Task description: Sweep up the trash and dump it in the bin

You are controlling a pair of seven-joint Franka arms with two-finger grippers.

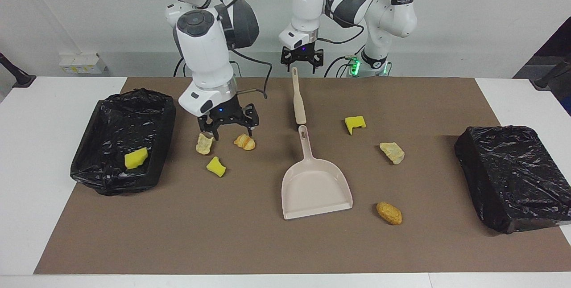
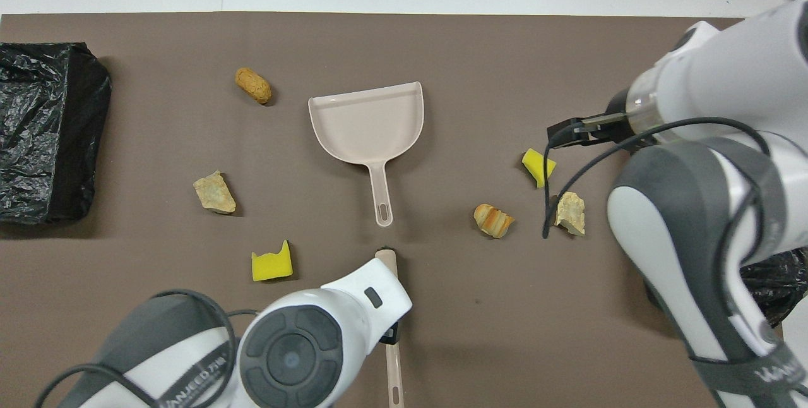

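Our right arm reaches out from its base at the table's edge, white links folded high and the forearm pitched steeply down. Its wrist points at the table, and our right gripper [image 1: 228,129], a black two-finger hand, hangs high with its fingers spread apart and nothing between them. Our left arm bends inward across its own base, elbow raised, forearm angled downward. Our left gripper [image 1: 303,62], the same black two-finger kind, points down with its fingers parted too, gripping nothing.
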